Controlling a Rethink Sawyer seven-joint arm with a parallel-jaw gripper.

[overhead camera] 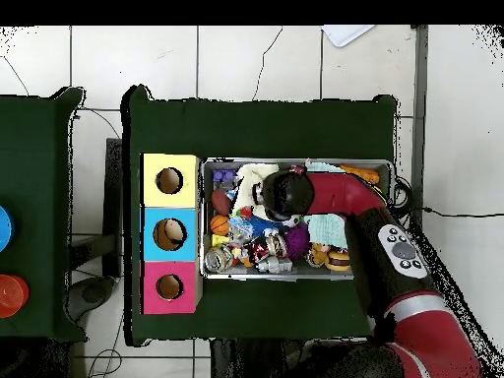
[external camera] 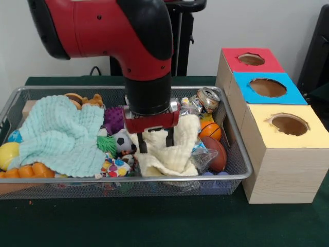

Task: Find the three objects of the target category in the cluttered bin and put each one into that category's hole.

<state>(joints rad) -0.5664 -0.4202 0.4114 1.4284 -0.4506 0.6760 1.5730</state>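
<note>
Where cloth bunches, gripper inside

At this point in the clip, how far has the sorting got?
Nothing looks done: the holes in the red, blue and yellow boxes show nothing inside. In hand: the gripper is down on the cream cloth in the wire bin. All three target objects remain.

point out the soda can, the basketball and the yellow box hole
soda can [external camera: 208, 99], front view, on its silver top end
basketball [external camera: 210, 129], front view, on its orange side
yellow box [external camera: 289, 124], front view, in its round top hole
</note>
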